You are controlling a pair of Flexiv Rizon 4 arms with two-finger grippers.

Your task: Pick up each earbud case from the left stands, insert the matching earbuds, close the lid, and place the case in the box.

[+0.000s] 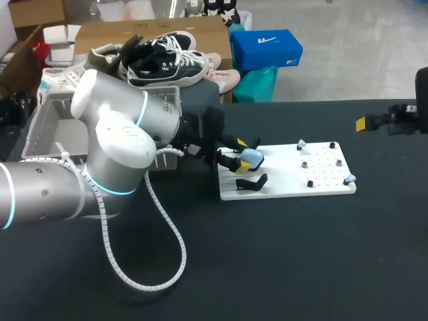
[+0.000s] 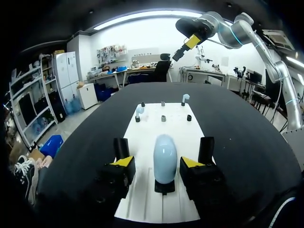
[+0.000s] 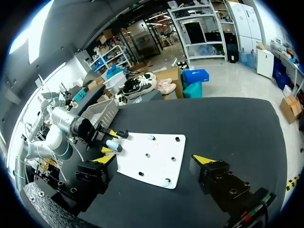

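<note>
The pale blue earbud case is seated upright on a black stand on the white board. The left gripper is positioned around it, fingers spread wide and neither touching. The right gripper is held well apart over the table, fingers likewise wide.

Robotics lab, plainly. Two grey jointed arms, the left arm and the right arm, set at a black-topped bench. White spiral cable conduit looped off the left arm. On the bench a white fixture plate drilled with holes, carrying small black pegs and black stands.
</note>
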